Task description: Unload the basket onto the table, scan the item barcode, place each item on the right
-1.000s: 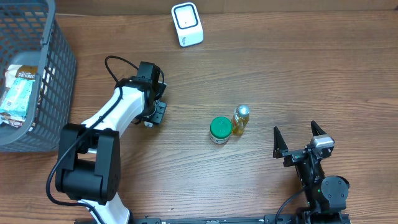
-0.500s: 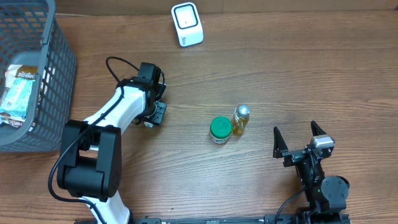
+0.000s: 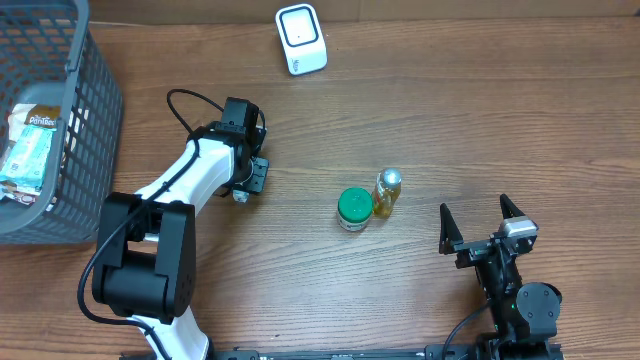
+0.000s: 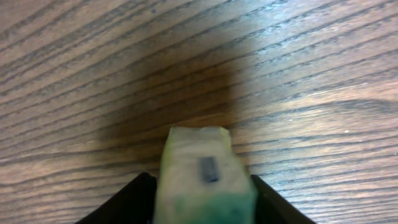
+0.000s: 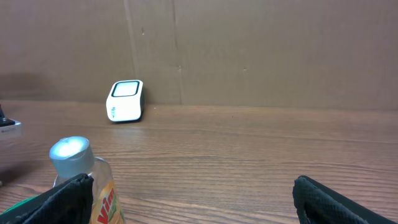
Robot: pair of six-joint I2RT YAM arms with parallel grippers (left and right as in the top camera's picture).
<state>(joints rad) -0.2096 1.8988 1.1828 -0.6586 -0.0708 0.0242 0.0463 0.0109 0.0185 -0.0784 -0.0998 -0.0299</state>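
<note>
Left arm has nudged slightly toward 12 o'clock since a second ago; nothing else has moved.

Overhead: wood table (image 3: 450,110). Grey basket (image 3: 88,120) at 10 o'clock with packets (image 3: 28,150) inside. White scanner (image 3: 301,38) at 12 o'clock, well apart from both arms. Green-lidded jar (image 3: 353,208) and yellow bottle (image 3: 387,192) with silver cap stand touching near centre, at 3 o'clock from the left gripper (image 3: 248,180). Left gripper sits left of centre, a small pale bit showing under it. Nothing lies between it and the scanner. Right gripper (image 3: 482,228) at 5 o'clock, spread wide, holding nothing, jar and bottle at its 10 o'clock.

Left wrist: pale whitish-green item (image 4: 205,180) pinched between the black fingers (image 4: 134,199), a small dark mark on its face, hanging over bare wood. Blurry; can't tell if it's a barcode.

Right wrist: jaws spread fully, fingers (image 5: 336,199) at both lower corners, nothing between. Bottle (image 5: 84,180) just beside the left finger at 8 o'clock. Scanner (image 5: 126,101) far back at 11 o'clock against the brown wall.
</note>
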